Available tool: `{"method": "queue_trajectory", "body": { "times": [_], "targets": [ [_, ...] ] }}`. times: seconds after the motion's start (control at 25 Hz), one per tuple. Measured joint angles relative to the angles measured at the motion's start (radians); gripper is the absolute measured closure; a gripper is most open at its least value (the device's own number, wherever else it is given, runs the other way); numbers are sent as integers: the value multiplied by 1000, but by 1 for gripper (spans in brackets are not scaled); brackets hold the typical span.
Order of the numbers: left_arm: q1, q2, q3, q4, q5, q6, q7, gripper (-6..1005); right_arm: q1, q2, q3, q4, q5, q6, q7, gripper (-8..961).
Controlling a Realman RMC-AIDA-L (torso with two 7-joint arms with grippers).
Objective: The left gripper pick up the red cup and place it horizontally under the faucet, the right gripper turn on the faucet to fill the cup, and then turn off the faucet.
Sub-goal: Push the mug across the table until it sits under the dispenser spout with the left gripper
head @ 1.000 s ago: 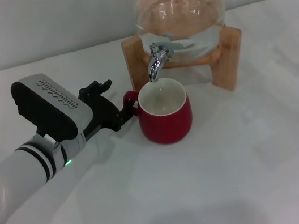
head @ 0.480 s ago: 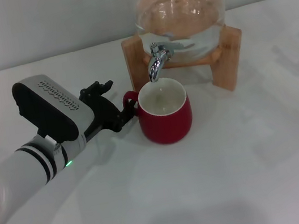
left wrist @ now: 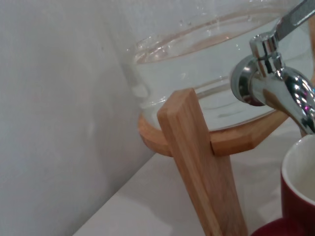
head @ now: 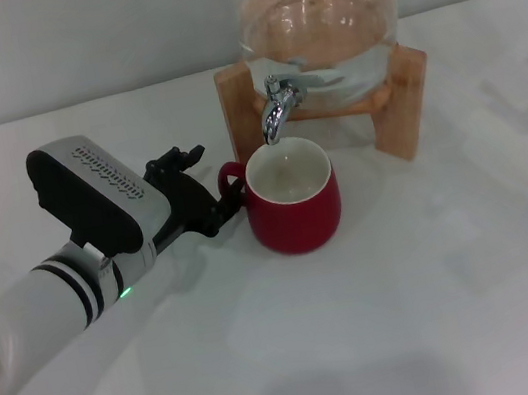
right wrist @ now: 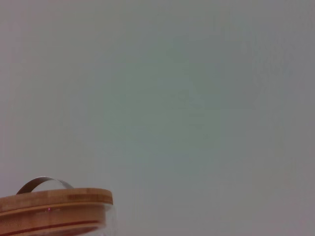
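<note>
The red cup (head: 297, 214) stands upright on the white table, its white inside open right under the spout of the chrome faucet (head: 277, 107). No water runs. My left gripper (head: 214, 191) reaches in from the left and its black claw is open beside the cup's small loop handle (head: 228, 175). The left wrist view shows the faucet (left wrist: 275, 83) close up and the cup's rim (left wrist: 300, 167) below it. The right gripper is out of view.
The faucet sits on a clear glass dispenser (head: 315, 17) holding water, on a wooden stand (head: 404, 123) at the back of the table (head: 415, 314). The right wrist view shows only the dispenser's wooden lid (right wrist: 54, 206) and a plain wall.
My left arm and the cup have shifted very slightly to the right. Nothing else has moved.
</note>
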Motion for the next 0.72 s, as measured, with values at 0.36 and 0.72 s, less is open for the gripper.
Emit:
{"method": "queue_trajectory", "body": {
  "times": [0.36, 0.72],
  "targets": [
    [4, 0, 0, 1, 2, 1, 0, 342, 0, 0, -1, 0, 0, 1, 0, 85],
    [29, 0, 2, 29, 4, 2, 18, 343, -3, 0, -3, 0, 0, 1, 0, 85]
  ]
}}
